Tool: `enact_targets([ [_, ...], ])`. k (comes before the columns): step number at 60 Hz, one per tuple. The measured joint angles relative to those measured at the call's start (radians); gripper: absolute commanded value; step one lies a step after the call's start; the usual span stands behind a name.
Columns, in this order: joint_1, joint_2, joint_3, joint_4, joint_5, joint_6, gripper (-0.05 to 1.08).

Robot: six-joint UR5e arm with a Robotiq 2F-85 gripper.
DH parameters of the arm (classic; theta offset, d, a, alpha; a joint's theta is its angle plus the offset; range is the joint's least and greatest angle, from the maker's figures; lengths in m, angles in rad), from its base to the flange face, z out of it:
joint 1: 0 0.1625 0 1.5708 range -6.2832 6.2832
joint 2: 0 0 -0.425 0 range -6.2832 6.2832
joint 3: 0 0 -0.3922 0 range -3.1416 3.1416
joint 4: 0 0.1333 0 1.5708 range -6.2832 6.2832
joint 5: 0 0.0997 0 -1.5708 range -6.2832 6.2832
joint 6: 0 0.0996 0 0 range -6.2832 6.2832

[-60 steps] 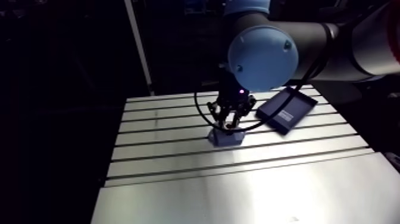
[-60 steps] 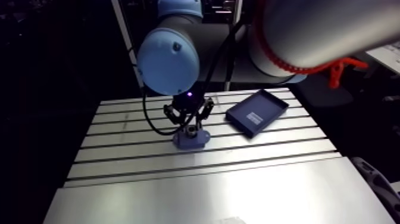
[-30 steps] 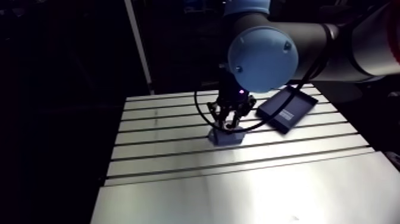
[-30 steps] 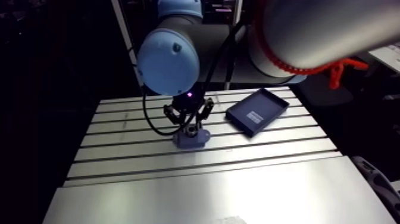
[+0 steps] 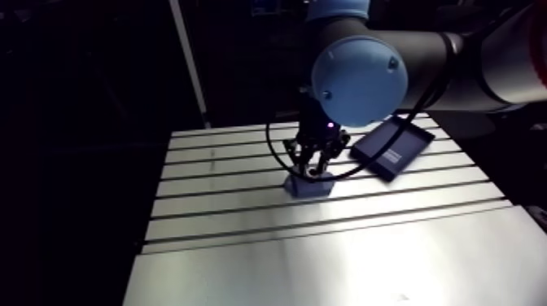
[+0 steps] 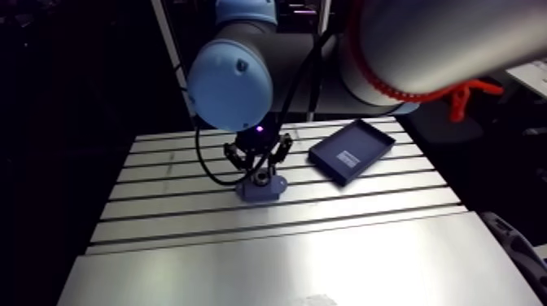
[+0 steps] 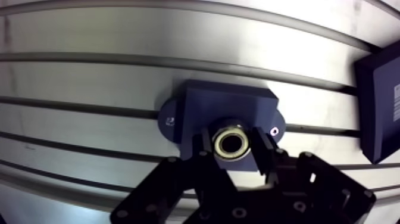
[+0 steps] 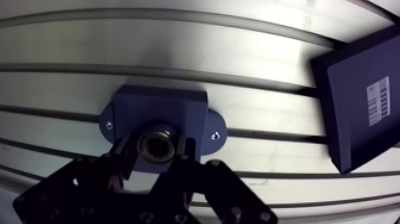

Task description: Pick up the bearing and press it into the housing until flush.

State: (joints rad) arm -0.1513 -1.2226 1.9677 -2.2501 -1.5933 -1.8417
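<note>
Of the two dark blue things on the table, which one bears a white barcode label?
The flat tray, off to the side. The housing below the gripper, which is shut on the bearing, has none.

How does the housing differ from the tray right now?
The housing sits under the gripper, the bearing held at its bore; the tray lies apart, untouched. The housing is a thick flanged block; the tray is a flat rectangle with a barcode label. Both are dark blue.
</note>
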Motion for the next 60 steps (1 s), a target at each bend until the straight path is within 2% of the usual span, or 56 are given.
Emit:
enact_targets([
  [60, 0.001, 0.002, 0.004, -0.001, 0.0, -0.004, 0.73],
])
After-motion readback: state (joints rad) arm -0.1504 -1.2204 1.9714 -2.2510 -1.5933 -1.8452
